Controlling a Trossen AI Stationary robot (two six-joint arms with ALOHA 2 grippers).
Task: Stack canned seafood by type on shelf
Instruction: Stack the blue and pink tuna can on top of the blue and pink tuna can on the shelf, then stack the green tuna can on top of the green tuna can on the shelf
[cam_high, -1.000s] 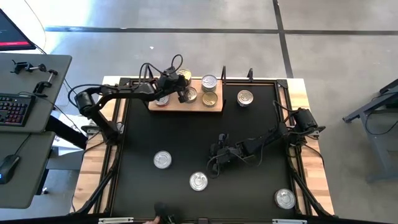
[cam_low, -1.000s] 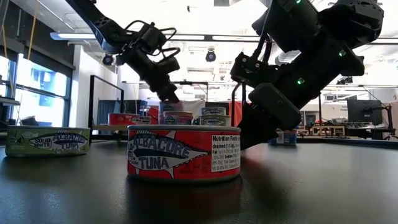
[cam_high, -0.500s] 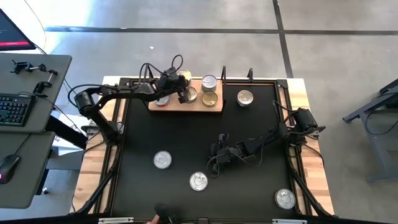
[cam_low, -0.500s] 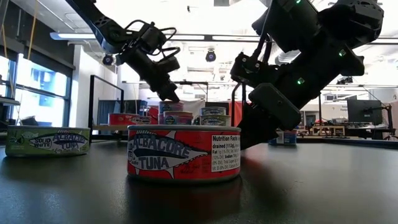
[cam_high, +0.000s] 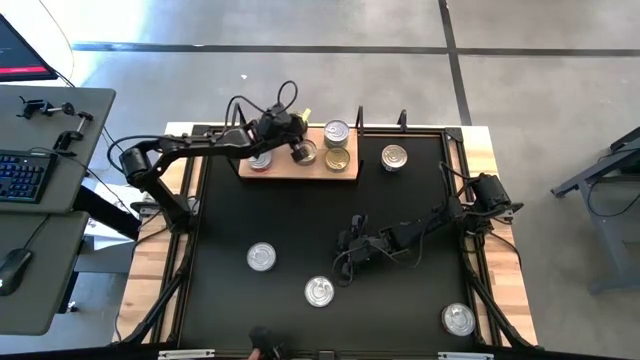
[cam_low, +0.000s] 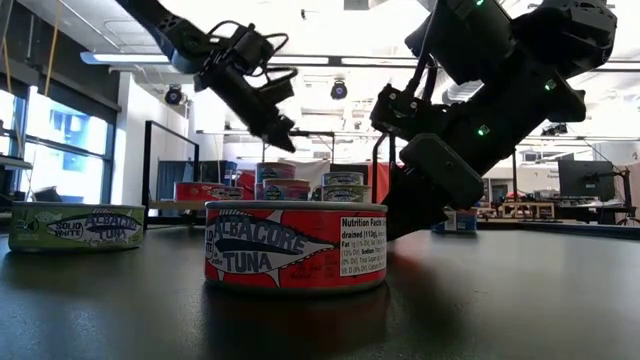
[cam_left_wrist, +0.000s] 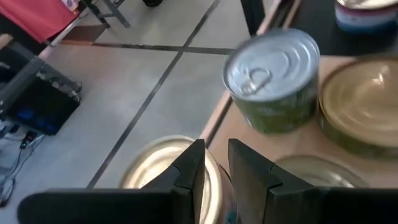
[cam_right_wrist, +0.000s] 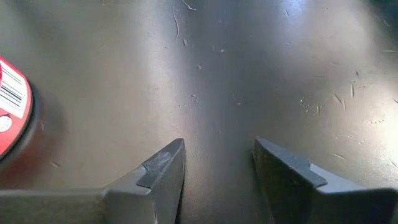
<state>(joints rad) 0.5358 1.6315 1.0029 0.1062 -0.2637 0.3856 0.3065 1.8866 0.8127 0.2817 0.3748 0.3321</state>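
L gripper (cam_high: 297, 146) above shelf (cam_high: 345, 173), upper centre, jaws slightly apart, nothing held. R gripper (cam_right_wrist: 214, 168) open, empty, mid-frame. Tins (cam_high: 261, 257) lower table: rigid, smooth, slippery; grip across sidewall.

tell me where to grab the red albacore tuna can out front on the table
Best taken from straight above, jaws across the low round side wall of the red tuna can. It sits flat and upright with bare table around it, and looks too squat for a side-on approach.
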